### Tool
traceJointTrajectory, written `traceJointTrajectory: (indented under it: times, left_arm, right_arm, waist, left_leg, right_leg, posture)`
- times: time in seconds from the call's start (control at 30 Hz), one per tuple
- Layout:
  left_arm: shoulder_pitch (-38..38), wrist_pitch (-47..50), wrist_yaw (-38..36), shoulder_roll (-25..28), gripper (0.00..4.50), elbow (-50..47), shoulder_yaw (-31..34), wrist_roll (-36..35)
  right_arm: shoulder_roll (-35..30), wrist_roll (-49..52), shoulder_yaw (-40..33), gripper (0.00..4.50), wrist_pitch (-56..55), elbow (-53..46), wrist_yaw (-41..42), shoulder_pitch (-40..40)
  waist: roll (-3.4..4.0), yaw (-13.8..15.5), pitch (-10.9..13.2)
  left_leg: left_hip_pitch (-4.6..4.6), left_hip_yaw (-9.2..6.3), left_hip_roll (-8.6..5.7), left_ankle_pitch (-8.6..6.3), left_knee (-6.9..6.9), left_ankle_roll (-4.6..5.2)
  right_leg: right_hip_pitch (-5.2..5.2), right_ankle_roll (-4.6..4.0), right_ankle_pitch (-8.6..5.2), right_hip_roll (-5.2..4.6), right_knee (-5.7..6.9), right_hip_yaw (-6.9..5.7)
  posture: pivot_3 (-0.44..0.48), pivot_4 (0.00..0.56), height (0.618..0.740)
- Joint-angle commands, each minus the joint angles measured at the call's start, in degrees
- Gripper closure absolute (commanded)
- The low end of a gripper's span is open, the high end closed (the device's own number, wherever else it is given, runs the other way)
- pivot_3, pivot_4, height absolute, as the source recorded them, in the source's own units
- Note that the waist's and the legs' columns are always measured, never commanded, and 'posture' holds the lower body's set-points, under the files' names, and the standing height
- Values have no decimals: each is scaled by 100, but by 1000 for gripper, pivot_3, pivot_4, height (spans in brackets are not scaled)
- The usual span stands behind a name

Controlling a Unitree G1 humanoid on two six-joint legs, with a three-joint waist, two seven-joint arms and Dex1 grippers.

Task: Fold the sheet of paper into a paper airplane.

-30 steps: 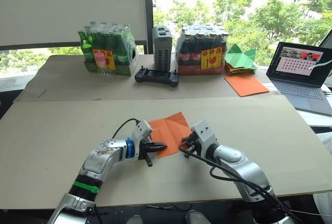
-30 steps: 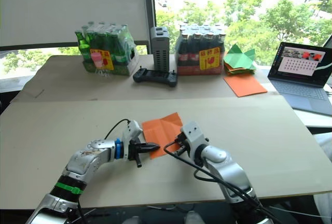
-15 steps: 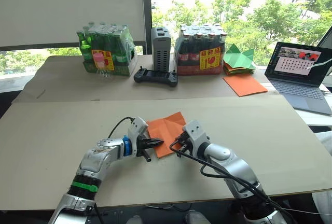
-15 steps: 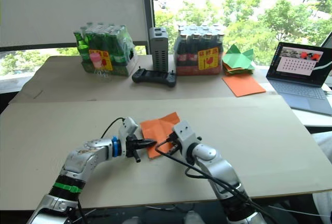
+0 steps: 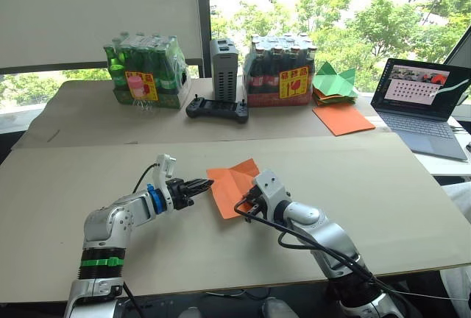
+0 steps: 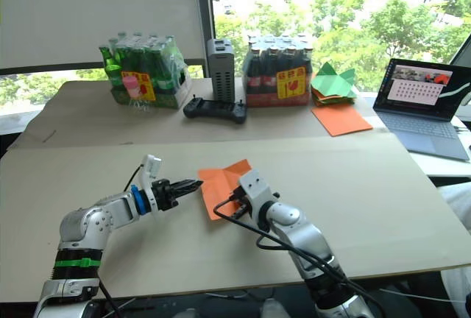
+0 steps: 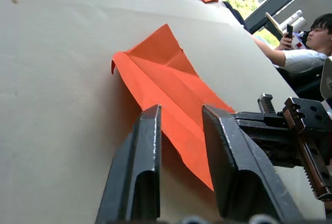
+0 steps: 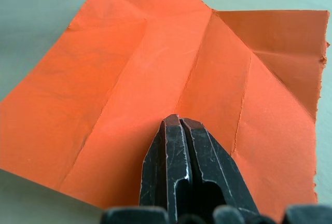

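The sheet of paper (image 5: 234,184), bright orange with crease lines, lies partly folded on the near table, one flap turned over at its far corner. My left gripper (image 5: 208,182) hovers at the paper's left edge, its fingers (image 7: 148,156) open with nothing between them. My right gripper (image 5: 247,202) is shut, and its fingertips (image 8: 179,130) press down on the near right part of the paper (image 8: 155,68). The left wrist view shows the paper (image 7: 171,84) just past the open fingers, with the right gripper beside it.
On the far table stand a pack of green bottles (image 5: 143,75), a grey box (image 5: 224,68), a black controller (image 5: 215,108), a pack of dark bottles (image 5: 278,73), green paper shapes (image 5: 335,82) and a bigger orange sheet (image 5: 340,119). A laptop (image 5: 419,97) sits right. A person (image 7: 306,47) sits beyond.
My left arm has drawn back to the left, so its gripper went from over the paper's left edge to just off it. The right gripper stays pressed on the paper.
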Motion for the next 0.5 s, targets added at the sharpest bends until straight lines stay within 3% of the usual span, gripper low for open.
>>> traceJointTrajectory:
  times: [0.03, 0.5]
  left_arm:
    - [-212, 33, 119, -13, 2047, 142, 161, -129]
    - [-752, -202, 29, -241, 2047, 1173, -222, 173]
  right_arm:
    - [30, -36, 105, 4500, 13, 92, 62, 37]
    - [-16, -64, 80, 4500, 100, -33, 27, 120]
  waist:
    - [0, -1, 0]
    - [-1, -3, -1]
  left_leg:
    - [0, 0, 0, 0, 0, 0]
    - [-1, 0, -2, 0, 0, 0]
  right_leg:
    - [0, 0, 0, 0, 0, 0]
    - [1, -1, 0, -1, -2, -1]
  posture:
    - [0, 150, 740]
    - [0, 150, 740]
